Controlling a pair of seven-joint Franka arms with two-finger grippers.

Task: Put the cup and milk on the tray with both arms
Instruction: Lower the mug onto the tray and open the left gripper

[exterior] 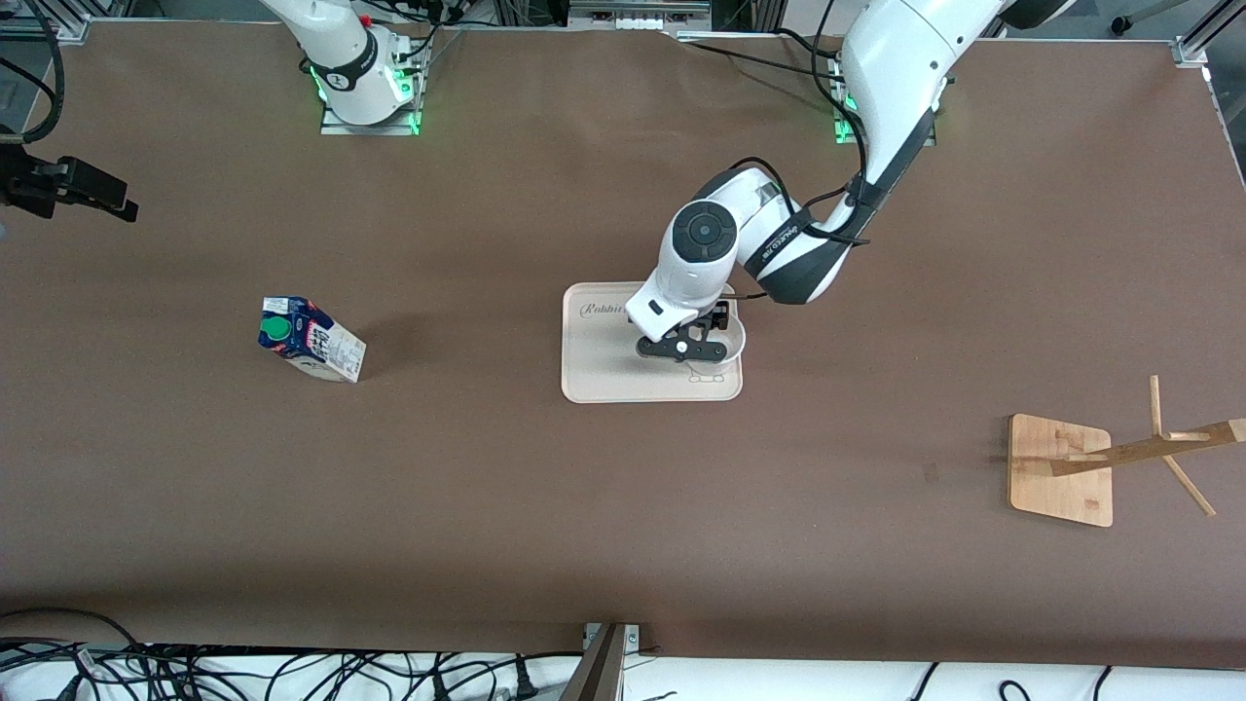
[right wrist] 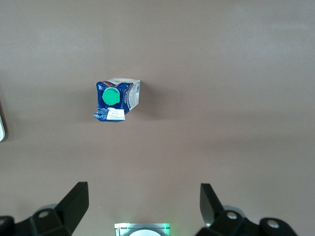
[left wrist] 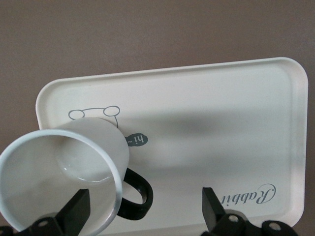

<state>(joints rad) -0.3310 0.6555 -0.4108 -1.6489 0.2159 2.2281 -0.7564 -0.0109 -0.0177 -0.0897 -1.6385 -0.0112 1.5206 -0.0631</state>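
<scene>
Two white arms are working over a brown desk (exterior: 604, 526): the left arm is reaching down over the cream tray (exterior: 604, 375) at the desk's middle, while the right arm is waiting with its right gripper (exterior: 73, 185) up over the desk's edge at its own end. The left gripper (exterior: 683, 348) is hovering just above the cup (left wrist: 64, 172), which is resting on the tray with its black handle between the wide-open, empty fingers (left wrist: 76, 212), so the cup's half of the job is looking done. The milk (exterior: 311, 339) is standing on the bare desk toward the right arm's end, well apart from the tray, with the right gripper's fingers (right wrist: 74, 202) spread wide and holding nothing, so that half is waiting.
</scene>
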